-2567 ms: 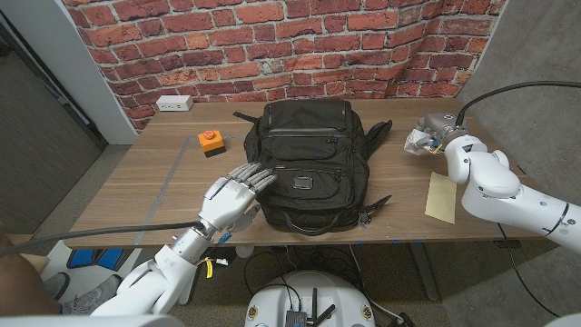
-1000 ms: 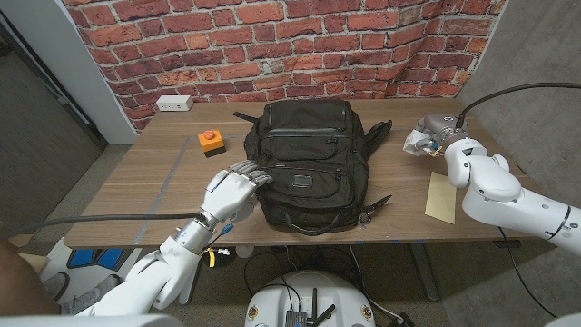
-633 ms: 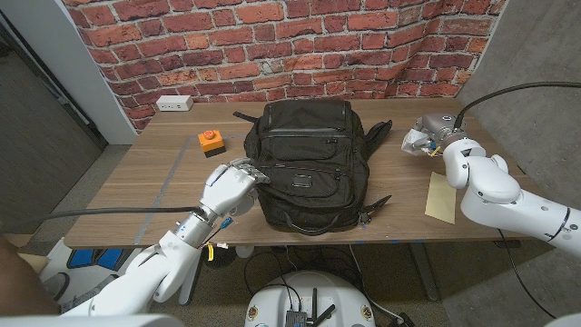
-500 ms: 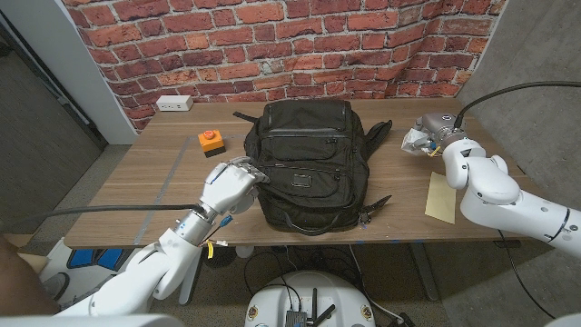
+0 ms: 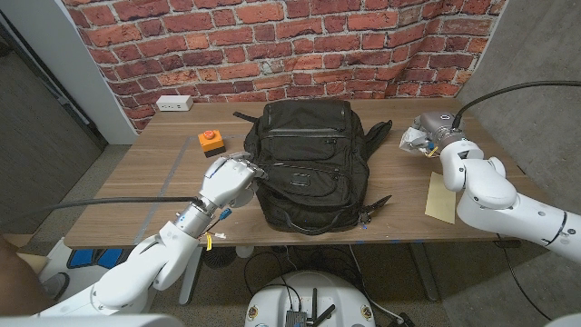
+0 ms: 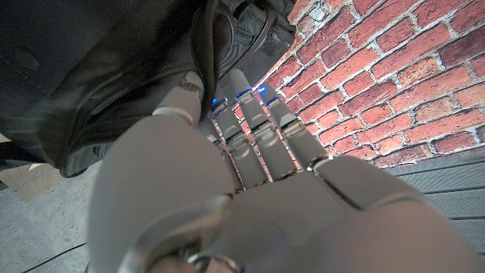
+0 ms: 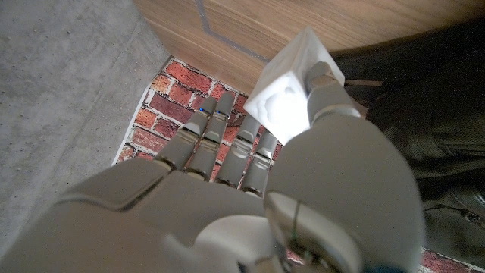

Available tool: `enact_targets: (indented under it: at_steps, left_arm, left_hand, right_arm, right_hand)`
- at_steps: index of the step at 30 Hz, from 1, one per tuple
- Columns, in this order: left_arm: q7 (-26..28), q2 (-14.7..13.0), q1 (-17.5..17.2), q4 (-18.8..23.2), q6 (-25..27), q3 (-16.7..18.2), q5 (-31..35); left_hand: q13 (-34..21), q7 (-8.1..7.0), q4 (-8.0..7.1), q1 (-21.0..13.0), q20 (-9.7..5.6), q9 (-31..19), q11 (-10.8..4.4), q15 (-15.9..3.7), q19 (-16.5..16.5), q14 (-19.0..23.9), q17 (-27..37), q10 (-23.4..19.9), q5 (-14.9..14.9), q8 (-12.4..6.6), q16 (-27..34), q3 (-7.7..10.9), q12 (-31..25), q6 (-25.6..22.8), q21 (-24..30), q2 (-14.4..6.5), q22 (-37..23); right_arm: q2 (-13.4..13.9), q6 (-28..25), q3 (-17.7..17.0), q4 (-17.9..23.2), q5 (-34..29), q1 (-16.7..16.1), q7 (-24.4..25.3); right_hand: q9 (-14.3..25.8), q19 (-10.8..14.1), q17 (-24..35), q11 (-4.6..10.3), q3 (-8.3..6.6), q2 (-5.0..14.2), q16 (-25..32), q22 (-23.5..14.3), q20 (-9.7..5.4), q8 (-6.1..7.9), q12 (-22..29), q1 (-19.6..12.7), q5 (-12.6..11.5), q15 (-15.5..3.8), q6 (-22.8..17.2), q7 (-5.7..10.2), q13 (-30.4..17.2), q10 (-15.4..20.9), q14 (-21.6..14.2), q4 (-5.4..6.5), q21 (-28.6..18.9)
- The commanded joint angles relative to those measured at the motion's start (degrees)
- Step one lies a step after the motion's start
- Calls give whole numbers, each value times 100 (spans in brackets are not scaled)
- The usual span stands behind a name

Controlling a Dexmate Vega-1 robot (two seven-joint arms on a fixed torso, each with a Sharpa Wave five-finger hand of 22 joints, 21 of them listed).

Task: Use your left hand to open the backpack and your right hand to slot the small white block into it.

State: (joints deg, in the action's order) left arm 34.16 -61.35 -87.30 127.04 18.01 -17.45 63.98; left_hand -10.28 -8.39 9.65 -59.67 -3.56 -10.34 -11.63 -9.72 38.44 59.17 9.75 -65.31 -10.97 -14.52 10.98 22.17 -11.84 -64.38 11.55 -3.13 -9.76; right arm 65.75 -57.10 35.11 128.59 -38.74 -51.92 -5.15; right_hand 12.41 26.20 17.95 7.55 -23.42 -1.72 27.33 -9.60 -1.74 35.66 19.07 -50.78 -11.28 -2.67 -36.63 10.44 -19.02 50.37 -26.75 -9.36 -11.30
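Left robot hand (image 5: pixel 229 182): fingers curled against left side of black backpack (image 5: pixel 309 163), touching fabric; whether it grips anything, cannot tell. Right robot hand (image 5: pixel 427 134): grips small white block (image 7: pixel 289 95) between thumb and fingers, held above tabletop (image 5: pixel 154 182), right of backpack, apart from it. Backpack lies flat at tabletop centre, front pocket's zipper open. Orange button box (image 5: pixel 211 141) near backpack's left side. Tan paper (image 5: pixel 441 197) on right. White power strip (image 5: pixel 173 104) at far left edge.
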Motion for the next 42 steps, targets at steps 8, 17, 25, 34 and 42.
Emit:
enact_targets:
  at_steps: [8,17,25,34,42]
  left_arm:
    - [-163,399,457,-27,-278,-65,-738]
    - [-278,727,682,-41,-400,-119,-1230]
    - [-462,993,881,-43,-494,-157,-1723]
    - [-469,1275,1032,-52,-400,-158,-2004]
    - [-558,1621,1244,-50,-219,-249,-2317]
  left_hand:
    - [-34,44,10,10,-768,-27,-8,-410,118,224,29,-182,-6,-24,16,71,-5,-142,35,-56,-22]
    - [-33,112,34,-13,-777,-28,5,-411,193,378,24,-353,-11,-11,10,93,-10,-234,42,-21,-22]
    - [-32,147,40,-38,-783,-31,7,-413,227,452,25,-408,-17,14,10,109,-2,-238,44,-15,-23]
    - [-31,135,39,-46,-787,-35,3,-409,252,472,21,-404,-18,31,-2,116,16,-235,49,-9,-27]
    - [-31,136,35,-48,-790,-37,2,-412,263,482,20,-404,-18,41,-9,122,25,-234,50,-11,-29]
  right_arm:
    - [-48,-281,15,341,-293,-176,88]
    - [-123,-393,67,455,-409,-135,0]
    - [-124,-568,97,616,-471,-165,-107]
    - [-102,-945,51,895,-409,-404,-16]
    - [-188,-1238,28,1082,-214,-591,338]
  right_hand:
    - [5,54,28,492,-4,107,6,-21,6,36,22,-71,-55,-886,-116,11,-36,560,-79,21,12]
    - [2,52,41,493,5,120,20,-21,8,31,14,-70,-56,-881,-113,17,-40,564,-90,26,13]
    - [-15,50,54,493,18,128,32,-21,11,20,15,-63,-55,-873,-118,10,-50,577,-88,33,14]
    - [-32,51,62,493,21,144,36,-21,14,11,6,-68,-60,-877,-129,7,-51,580,-85,33,14]
    - [-50,49,71,494,21,162,44,-21,13,5,-4,-82,-66,-885,-153,-5,-53,580,-91,29,14]
